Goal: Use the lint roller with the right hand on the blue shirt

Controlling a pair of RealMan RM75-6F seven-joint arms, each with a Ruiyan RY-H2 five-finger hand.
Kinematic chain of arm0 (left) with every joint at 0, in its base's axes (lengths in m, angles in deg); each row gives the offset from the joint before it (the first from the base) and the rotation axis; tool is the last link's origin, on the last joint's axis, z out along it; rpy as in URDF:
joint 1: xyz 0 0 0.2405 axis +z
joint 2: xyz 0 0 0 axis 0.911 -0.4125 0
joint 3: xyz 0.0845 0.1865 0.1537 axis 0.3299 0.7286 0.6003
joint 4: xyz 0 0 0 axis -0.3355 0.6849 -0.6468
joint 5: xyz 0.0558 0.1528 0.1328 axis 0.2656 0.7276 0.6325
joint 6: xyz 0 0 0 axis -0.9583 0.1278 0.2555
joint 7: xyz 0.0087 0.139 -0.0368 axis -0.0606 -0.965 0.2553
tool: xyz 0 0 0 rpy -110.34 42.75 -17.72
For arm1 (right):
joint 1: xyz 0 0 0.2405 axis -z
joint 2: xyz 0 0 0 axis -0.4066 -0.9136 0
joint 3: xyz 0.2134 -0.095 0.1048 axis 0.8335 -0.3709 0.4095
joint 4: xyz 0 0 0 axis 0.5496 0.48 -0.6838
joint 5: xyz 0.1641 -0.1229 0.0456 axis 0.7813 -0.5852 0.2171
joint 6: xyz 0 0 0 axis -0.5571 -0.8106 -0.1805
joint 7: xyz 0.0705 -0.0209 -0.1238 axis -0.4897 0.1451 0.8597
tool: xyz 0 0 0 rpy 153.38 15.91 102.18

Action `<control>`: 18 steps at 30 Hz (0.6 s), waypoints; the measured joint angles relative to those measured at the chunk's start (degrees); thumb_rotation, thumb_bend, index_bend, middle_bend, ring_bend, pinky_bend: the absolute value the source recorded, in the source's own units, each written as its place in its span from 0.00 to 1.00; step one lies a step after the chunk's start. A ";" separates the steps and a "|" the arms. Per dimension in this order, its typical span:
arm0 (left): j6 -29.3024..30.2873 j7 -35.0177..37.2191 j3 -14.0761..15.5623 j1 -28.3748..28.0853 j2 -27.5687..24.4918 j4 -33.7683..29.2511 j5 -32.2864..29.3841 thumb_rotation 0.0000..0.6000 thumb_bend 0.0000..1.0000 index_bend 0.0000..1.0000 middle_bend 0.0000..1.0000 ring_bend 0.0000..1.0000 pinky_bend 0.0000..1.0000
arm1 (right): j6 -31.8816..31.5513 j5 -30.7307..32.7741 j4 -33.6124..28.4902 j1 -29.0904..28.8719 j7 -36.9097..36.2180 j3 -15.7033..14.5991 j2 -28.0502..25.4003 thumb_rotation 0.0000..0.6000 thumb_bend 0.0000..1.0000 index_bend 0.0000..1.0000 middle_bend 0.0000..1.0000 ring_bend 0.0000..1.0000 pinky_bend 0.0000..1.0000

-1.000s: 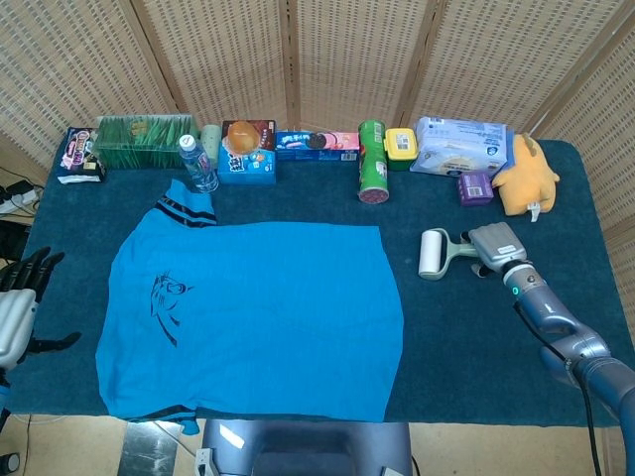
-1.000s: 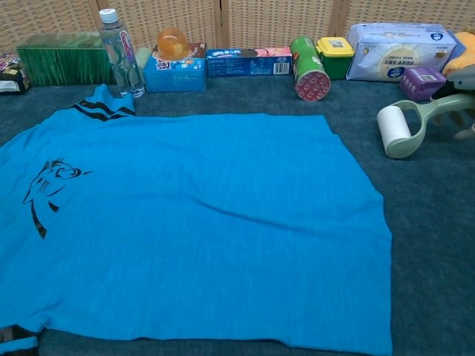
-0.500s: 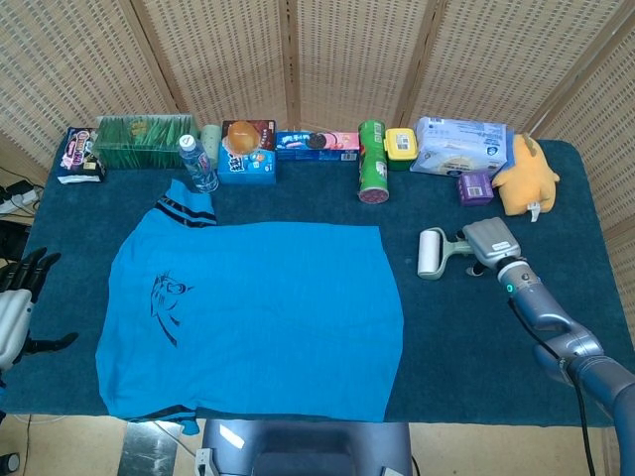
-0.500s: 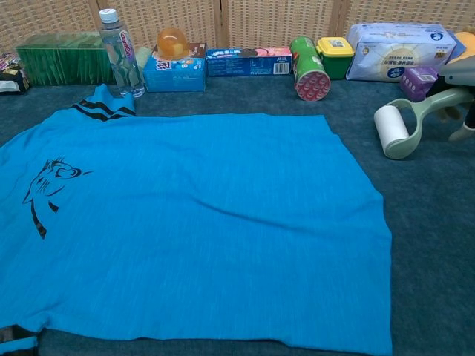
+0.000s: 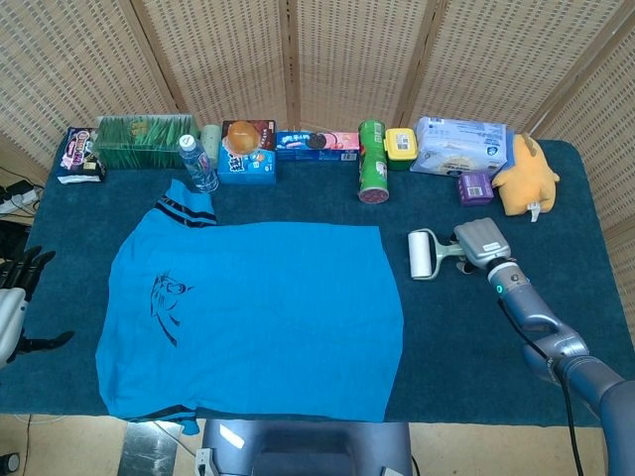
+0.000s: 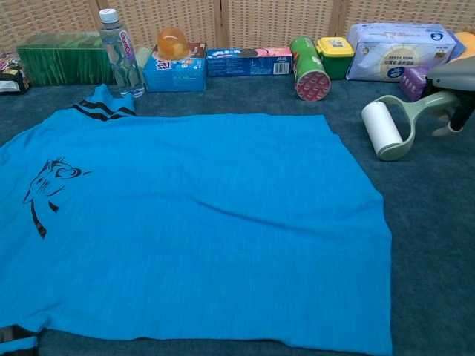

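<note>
Gripping the lint roller (image 5: 422,255) in the right robot hand (image 5: 479,243) just right of the blue shirt (image 5: 260,317), needing the drum landing flat on the cloth.

Bright, even light; soft shadows; both views sharp, no glare.

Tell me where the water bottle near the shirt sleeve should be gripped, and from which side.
Grip the water bottle around its clear mid-body, below the white cap, coming from the front, likely with the left hand, the nearer one. It stands upright; the green box and blue box flank it, and the blue shirt sleeve lies at its base.
</note>
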 measured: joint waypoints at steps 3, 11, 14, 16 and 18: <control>-0.22 0.44 0.02 0.05 -0.06 0.29 0.07 1.00 0.08 0.00 0.00 0.00 0.02 | -0.59 0.12 -0.18 0.20 0.34 0.12 0.08 1.00 0.35 0.85 0.74 0.77 1.00; -0.89 1.44 0.02 0.00 -0.01 1.02 0.41 1.00 0.08 0.00 0.00 0.00 0.02 | -1.36 0.86 -1.22 0.76 1.39 0.56 -0.03 1.00 0.57 0.92 0.75 0.78 1.00; -0.97 1.84 0.01 0.07 0.06 1.25 0.48 1.00 0.08 0.00 0.00 0.00 0.02 | -1.26 1.22 -1.75 0.84 1.54 0.78 -0.18 1.00 0.74 0.93 0.76 0.79 1.00; -1.05 2.00 0.04 0.10 0.15 1.37 0.58 1.00 0.08 0.00 0.00 0.00 0.02 | -1.20 1.41 -2.04 0.81 1.60 0.93 -0.35 1.00 0.76 0.93 0.76 0.79 1.00; -1.08 2.07 0.04 0.10 0.26 1.44 0.67 1.00 0.08 0.00 0.00 0.00 0.02 | -0.98 1.51 -2.41 0.72 1.69 0.98 -0.57 1.00 0.79 0.93 0.76 0.79 1.00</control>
